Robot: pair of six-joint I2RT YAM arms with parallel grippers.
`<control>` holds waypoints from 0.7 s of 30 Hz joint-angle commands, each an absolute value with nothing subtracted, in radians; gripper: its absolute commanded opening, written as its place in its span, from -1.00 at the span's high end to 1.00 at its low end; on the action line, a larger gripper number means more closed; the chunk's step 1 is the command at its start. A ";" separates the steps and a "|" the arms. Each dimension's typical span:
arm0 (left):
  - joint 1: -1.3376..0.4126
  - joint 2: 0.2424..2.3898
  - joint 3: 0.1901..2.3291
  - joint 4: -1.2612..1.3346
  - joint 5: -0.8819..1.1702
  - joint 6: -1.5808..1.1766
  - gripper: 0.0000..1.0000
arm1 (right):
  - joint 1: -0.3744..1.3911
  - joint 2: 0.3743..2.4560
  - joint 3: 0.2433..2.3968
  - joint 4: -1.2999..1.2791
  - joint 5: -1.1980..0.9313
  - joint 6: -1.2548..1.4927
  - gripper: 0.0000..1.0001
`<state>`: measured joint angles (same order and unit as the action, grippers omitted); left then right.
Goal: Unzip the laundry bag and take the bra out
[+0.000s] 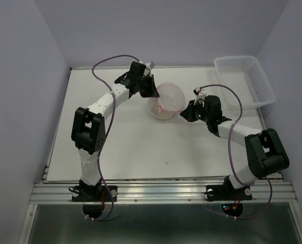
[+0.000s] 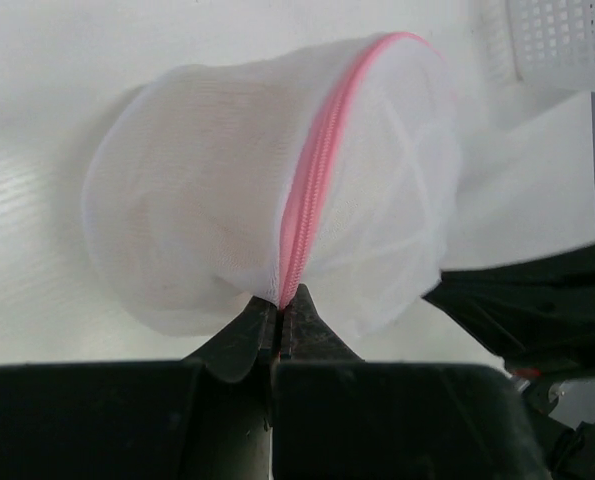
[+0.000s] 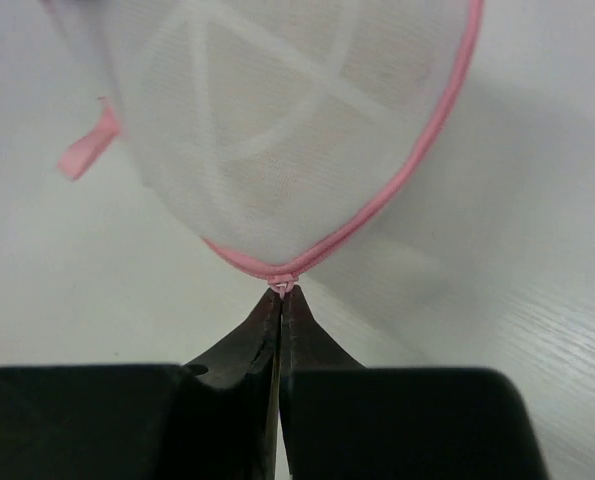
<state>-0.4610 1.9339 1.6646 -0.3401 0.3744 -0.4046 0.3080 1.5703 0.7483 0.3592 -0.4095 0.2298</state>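
The laundry bag (image 1: 167, 100) is a round white mesh pouch with pink piping, held off the table between both grippers. My left gripper (image 1: 152, 94) is shut on its pink zipper seam (image 2: 307, 215) at the bag's left edge. My right gripper (image 1: 183, 115) is shut on the piping on the bag's right side. The zipper looks closed. A peach-beige shape, the bra (image 2: 192, 220), shows faintly through the mesh; it also shows in the right wrist view (image 3: 277, 150). A pink loop tab (image 3: 87, 150) hangs off the bag.
A white plastic lattice basket (image 1: 244, 81) stands at the table's back right. The table (image 1: 140, 147) is white, enclosed by pale walls on three sides.
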 commanded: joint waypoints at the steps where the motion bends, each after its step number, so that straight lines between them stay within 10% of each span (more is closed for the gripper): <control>1: -0.442 2.021 1.825 -0.293 0.371 -0.370 1.00 | 0.366 1.419 0.713 0.253 -0.446 0.232 0.99; 3: -0.442 2.058 1.862 -0.295 0.399 -0.374 0.41 | 0.428 1.384 0.684 0.235 -0.431 0.285 0.99; 4: -0.443 2.060 1.877 -0.298 0.420 -0.376 -0.21 | 0.443 1.378 0.678 0.233 -0.428 0.305 0.99; 7: -0.443 2.010 1.843 -0.284 0.426 -0.380 -0.93 | 0.476 1.358 0.669 0.229 -0.373 0.397 0.99; 21: -0.495 1.606 1.141 0.061 0.483 -0.652 -0.98 | 0.531 1.345 0.661 0.222 -0.227 0.540 0.99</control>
